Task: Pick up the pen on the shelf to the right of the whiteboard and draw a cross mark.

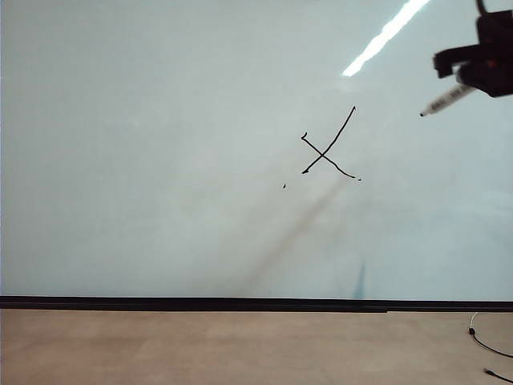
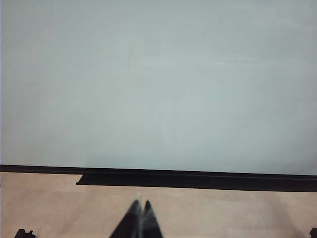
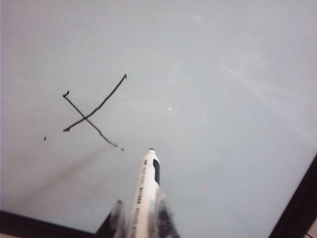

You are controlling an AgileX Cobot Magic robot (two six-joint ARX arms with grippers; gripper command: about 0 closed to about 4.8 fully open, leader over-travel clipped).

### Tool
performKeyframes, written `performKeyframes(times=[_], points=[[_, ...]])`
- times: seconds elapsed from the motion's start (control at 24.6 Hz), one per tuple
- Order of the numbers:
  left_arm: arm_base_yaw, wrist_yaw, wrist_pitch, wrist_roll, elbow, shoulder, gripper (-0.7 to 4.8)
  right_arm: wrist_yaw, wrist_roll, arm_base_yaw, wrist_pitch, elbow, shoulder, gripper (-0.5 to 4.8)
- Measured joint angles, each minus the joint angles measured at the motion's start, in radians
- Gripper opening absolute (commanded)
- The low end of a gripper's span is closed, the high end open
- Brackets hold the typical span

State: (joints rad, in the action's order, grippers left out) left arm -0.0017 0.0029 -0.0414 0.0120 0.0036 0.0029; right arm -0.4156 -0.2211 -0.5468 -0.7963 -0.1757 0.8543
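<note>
Nearest, the left gripper rests low over the tan table with its dark fingers pressed together on nothing. Up at the right, the right gripper clamps the pen, a slim white plastic barrel whose long axis slants down-left, dark tip clear of the board. Farther left on the glossy whiteboard lies the cross mark, two thin black curved strokes.

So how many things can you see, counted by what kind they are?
Whiteboards: 1, the whiteboard
Pens: 1, the pen, held by the right gripper up at the right
Cross marks: 1, the cross mark
Specks: 2, the tiny black specks
Cables: 1, the black cable
Grippers: 2, with the left gripper low by the board's lower edge
Total: 8
</note>
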Motion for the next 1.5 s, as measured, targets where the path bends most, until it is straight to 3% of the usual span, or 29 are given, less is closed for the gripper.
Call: performKeyframes(times=[0.53,0.93,1.5], points=[[0.000,0.000,0.000,0.000,0.000,0.000,-0.05,0.013,0.026,0.000,0.047,0.180,-0.219,-0.05],[0.000,0.000,0.000,0.000,0.000,0.000,-0.04,-0.011,0.033,0.005,0.287,0.179,-0.391,-0.05],[0.000,0.001,0.000,0.000,0.000,0.000,-0.04,-0.004,0.064,0.108,0.675,0.180,-0.728,-0.05]])
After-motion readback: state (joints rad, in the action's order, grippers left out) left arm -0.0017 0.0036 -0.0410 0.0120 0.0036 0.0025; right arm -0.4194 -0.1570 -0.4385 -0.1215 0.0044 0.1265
